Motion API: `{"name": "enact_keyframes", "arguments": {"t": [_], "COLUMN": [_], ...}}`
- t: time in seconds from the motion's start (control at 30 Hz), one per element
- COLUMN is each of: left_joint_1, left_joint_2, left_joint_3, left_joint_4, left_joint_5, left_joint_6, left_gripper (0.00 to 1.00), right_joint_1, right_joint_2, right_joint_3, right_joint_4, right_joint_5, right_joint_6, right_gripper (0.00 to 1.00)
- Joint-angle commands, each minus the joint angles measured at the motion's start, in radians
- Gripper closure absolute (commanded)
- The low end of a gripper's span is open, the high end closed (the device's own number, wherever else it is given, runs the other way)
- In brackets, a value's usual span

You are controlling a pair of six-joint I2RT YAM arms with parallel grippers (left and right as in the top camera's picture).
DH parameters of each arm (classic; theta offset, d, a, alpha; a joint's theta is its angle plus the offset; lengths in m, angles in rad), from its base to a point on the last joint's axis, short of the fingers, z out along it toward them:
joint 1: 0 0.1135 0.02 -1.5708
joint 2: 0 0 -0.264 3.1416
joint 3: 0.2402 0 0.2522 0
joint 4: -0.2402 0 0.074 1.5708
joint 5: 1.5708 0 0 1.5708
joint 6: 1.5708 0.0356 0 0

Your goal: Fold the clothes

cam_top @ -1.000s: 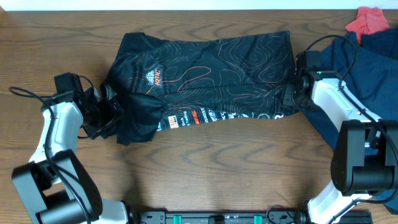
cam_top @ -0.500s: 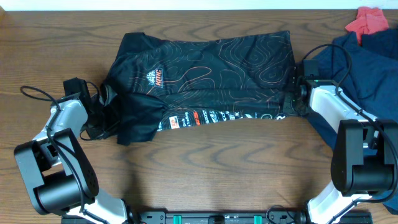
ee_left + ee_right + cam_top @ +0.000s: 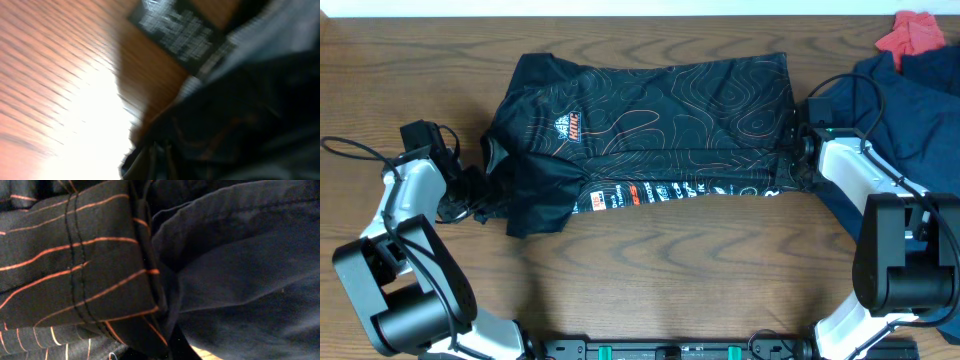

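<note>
**A:** Layout?

**B:** Table is dark brown wood with a long straight grain and a pale strip along the far edge. The black jersey lies flat across the middle, towards the far side. It's roughly rectangular and turned sideways, collar end left, hem right. The fabric is thin and smooth, covered in fine orange and white contour lines. There's a small crest on the chest and a band of white and orange lettering along the near edge. The left sleeve is rumpled at the near-left corner.

**A:** Other cloth?

**B:** A plain matte navy garment is crumpled at the right edge. The right wrist view shows one of its folds pressed against the jersey's double-stitched hem. A small wadded red cloth sits in the far-right corner, touching the navy.

**A:** Arms?

**B:** Both come in from the near edge, elbows out. The left gripper is low at the rumpled sleeve. The right gripper is at the hem, between jersey and navy.

**A:** Jaws?

**B:** Can't tell on either. The left wrist view is blurred: dark fabric, a printed patch, glare on the wood. The right wrist view is filled with cloth and shows no fingers.
</note>
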Motion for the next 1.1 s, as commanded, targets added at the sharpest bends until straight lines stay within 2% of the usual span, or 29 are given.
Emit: {"name": "enact_keyframes", "arguments": {"t": [0.0,0.03,0.07,0.2,0.4,0.7,0.9,0.97,1.07], "left_joint_1": [-0.011,-0.018,-0.026,-0.091,-0.292,-0.521,-0.570,-0.571,-0.571], "left_joint_2": [-0.043,-0.062,-0.082,-0.168,-0.195,-0.049,0.046,0.060,0.060], "left_joint_3": [0.021,0.021,0.021,0.021,0.018,0.006,0.006,0.006,0.008], "left_joint_4": [-0.014,-0.018,-0.022,-0.037,-0.029,-0.002,0.005,0.005,0.005], "left_joint_5": [0.064,0.064,0.065,0.118,0.142,0.081,-0.003,-0.026,-0.060], "left_joint_6": [0.008,0.008,0.008,0.027,0.108,0.106,0.103,0.103,0.101], "left_gripper": [0.55,0.42,0.36,0.32,0.33,0.37,0.42,0.46,0.62], "right_joint_1": [-0.003,-0.003,-0.003,-0.003,-0.003,-0.003,-0.003,-0.004,-0.004], "right_joint_2": [-0.010,-0.010,-0.010,-0.010,-0.010,-0.010,-0.010,-0.010,-0.010], "right_joint_3": [-0.012,-0.012,-0.012,-0.012,-0.012,-0.012,-0.012,-0.012,-0.012], "right_joint_4": [-0.012,-0.012,-0.013,-0.014,-0.014,-0.014,-0.019,-0.020,-0.019], "right_joint_5": [-0.018,-0.028,-0.032,-0.031,-0.031,-0.031,-0.031,-0.031,-0.027], "right_joint_6": [-0.005,-0.005,-0.005,-0.005,-0.005,-0.005,-0.005,-0.005,-0.006], "right_gripper": [0.81,0.68,0.62,0.62,0.62,0.62,0.62,0.62,0.62]}}
